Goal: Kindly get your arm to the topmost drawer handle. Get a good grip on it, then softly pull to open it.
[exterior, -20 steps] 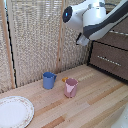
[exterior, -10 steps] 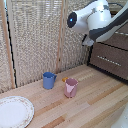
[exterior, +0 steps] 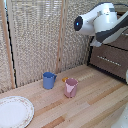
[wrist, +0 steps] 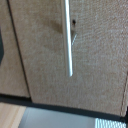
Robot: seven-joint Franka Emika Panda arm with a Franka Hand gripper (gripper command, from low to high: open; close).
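Note:
My white arm (exterior: 102,21), with its dark joint cap lit blue, reaches across the upper part of the exterior view's right toward the dark brown drawers (exterior: 114,60). The pale gripper (exterior: 95,43) hangs at the drawer unit's near edge; its fingers are too small and dark to read. The arm hides the top drawer front in that view, and a thin pale handle (exterior: 107,59) shows on a lower front. In the wrist view the slim silvery drawer handle (wrist: 67,37) lies close ahead on a brown drawer front (wrist: 95,60), with no fingertips in sight.
On the wooden table (exterior: 95,107) stand a blue cup (exterior: 48,80) and a pink cup (exterior: 71,88), with a small orange thing (exterior: 64,79) between them. A white plate (exterior: 14,111) lies at the front of the exterior view's left. A woven screen (exterior: 35,40) backs the table.
The arm has swung toward the exterior view's right, closer to the drawers. The cups and the plate have not moved.

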